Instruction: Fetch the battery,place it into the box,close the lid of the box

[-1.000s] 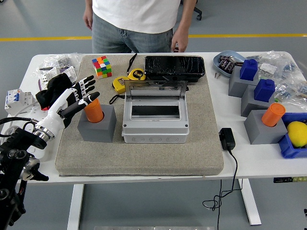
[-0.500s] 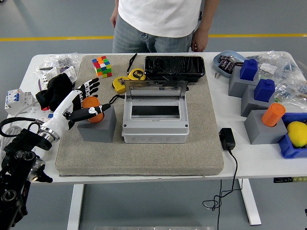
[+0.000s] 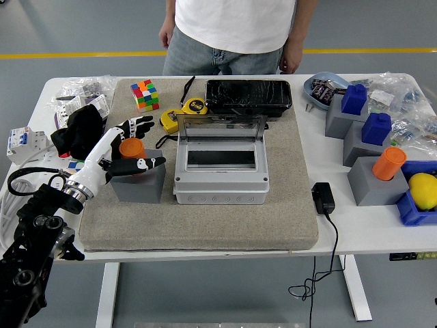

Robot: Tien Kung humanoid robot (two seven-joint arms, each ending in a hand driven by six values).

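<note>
An orange battery (image 3: 131,147) stands upright in a grey holder block (image 3: 138,183) on the left of the beige mat (image 3: 205,225). My left hand (image 3: 140,145) reaches in around it: the thumb lies across its front, the fingers (image 3: 139,124) stretch out behind it, and none are curled tight. The hand covers the battery's lower part. Right beside the block sits the grey box (image 3: 220,179), its clear lid (image 3: 220,127) tipped up at the back and its inside dark. My right arm is out of view.
A second orange battery (image 3: 388,163) and blue blocks (image 3: 376,128) stand in grey holders at the right. A Rubik's cube (image 3: 144,94), tape measures (image 3: 194,106) and a black tray (image 3: 248,94) lie behind the box. A power adapter (image 3: 323,197) sits right of the mat. A person stands at the far edge, hands down.
My left hand has moved right from beside the battery until thumb and fingers lie on either side of it. The person has stepped to the right.
</note>
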